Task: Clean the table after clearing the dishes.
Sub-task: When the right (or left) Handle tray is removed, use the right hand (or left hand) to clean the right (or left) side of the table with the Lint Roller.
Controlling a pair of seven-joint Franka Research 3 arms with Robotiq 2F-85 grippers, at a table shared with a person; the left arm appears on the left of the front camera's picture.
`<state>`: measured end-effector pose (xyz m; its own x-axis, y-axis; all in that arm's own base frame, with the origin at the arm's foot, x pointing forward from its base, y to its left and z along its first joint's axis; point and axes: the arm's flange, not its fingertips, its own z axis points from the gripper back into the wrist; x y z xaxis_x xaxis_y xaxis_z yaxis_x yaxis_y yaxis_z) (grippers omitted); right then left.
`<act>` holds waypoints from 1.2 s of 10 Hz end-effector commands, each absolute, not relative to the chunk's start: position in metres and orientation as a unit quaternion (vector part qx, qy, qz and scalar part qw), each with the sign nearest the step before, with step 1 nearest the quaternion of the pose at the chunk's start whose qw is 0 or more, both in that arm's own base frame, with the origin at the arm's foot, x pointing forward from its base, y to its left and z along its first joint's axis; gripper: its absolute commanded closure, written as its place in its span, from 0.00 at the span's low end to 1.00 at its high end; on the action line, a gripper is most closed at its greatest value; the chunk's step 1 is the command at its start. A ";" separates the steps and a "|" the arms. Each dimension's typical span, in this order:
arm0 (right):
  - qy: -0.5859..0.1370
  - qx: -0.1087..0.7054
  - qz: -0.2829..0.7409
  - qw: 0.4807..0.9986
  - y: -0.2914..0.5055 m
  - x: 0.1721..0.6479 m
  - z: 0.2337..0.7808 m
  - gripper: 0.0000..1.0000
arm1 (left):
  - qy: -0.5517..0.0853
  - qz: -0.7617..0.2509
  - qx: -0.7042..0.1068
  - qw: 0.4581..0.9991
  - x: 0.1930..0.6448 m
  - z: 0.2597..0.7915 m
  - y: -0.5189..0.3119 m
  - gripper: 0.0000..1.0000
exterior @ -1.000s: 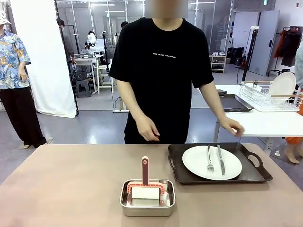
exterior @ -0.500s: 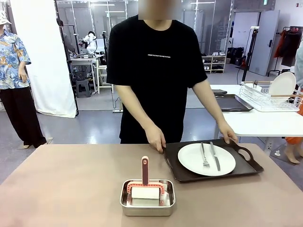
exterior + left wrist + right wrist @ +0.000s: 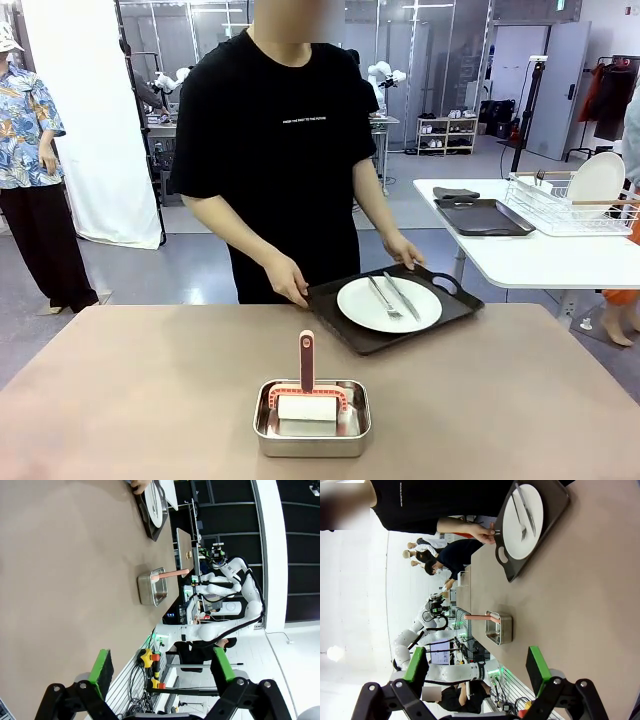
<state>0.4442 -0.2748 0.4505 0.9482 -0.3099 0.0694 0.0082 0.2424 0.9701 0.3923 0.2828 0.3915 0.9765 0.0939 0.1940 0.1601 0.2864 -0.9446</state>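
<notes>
A person at the far side holds a dark handled tray (image 3: 328, 300) in both hands, lifted just over the far edge of the tan table (image 3: 150, 390). On it lies a white plate (image 3: 389, 304) with a fork and a knife. In the right wrist view the tray (image 3: 552, 502) and plate (image 3: 522, 520) sit far off at the top, and my right gripper (image 3: 477, 667) stands open with nothing in it. My left gripper (image 3: 162, 666) is open too, high over the table (image 3: 60, 580), holding nothing. An edge of the tray (image 3: 152, 510) peeks in at that view's top.
A shiny steel pan (image 3: 311, 420) holding a white block and a pink-handled scrubber stands near the front middle, seen also as pan (image 3: 151, 586) and pan (image 3: 500, 628). A white side table (image 3: 560, 260) at back right carries a wire rack and another dark tray (image 3: 480, 215).
The person gripped the tray with both hands, lifted it off the table's right side and carried it leftward, toward their body. Neither gripper has changed.
</notes>
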 end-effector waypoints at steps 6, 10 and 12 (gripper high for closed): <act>-0.125 0.607 -0.101 0.778 -0.273 0.443 0.452 0.00 | -0.111 -0.020 -0.598 0.794 0.387 0.393 0.282 0.00; -0.125 0.607 -0.101 0.778 -0.273 0.443 0.452 0.00 | -0.111 -0.020 -0.598 0.794 0.387 0.393 0.282 0.00; -0.124 0.607 -0.102 0.778 -0.275 0.444 0.450 0.00 | -0.111 -0.020 -0.598 0.794 0.387 0.393 0.282 0.00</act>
